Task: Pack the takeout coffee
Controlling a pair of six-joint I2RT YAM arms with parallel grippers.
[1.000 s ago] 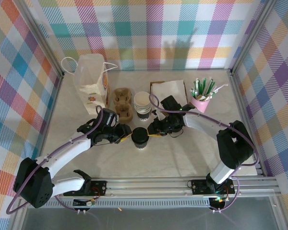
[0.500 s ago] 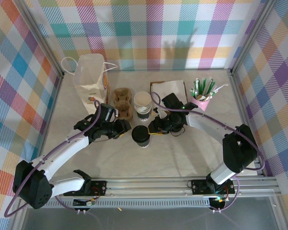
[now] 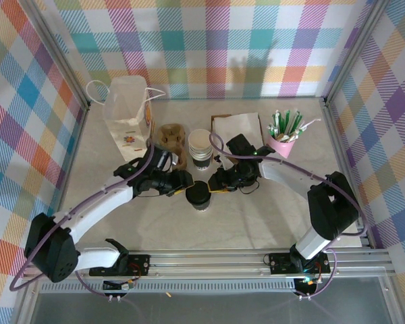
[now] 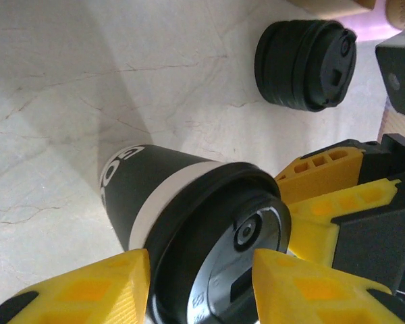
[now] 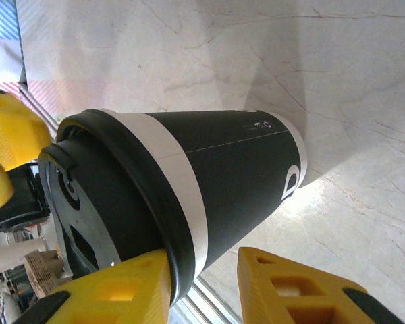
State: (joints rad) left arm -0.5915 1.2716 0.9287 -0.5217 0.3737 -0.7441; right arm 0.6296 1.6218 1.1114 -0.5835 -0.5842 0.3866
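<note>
since half a second ago my left pincer (image 3: 183, 187) has shifted only a little beside the coffee (image 3: 198, 194), while my right pincer (image 3: 214, 187) has kept its place on the other side and the cup has not shifted. the coffee stands upright on the counter (image 3: 256, 216), lid on, between my two pincers and just in front of the stack of bare cups (image 3: 200, 145). in the right wrist view that pincer is spread: one finger (image 5: 121, 287) sits at the lid's rim, and counter shows between the other finger and the cup wall, so it is not clamped. in the left wrist view the yellow fingers (image 4: 88, 293) lie to either side of the lid, very close, but i cannot tell whether they grip it. spare lids (image 4: 304, 64) sit beyond. as i judge it, the filling and lidding are done. what is left is to take hold of the cup, lift it and set it into the carrier or the bag (image 3: 127, 118) at the back left.
</note>
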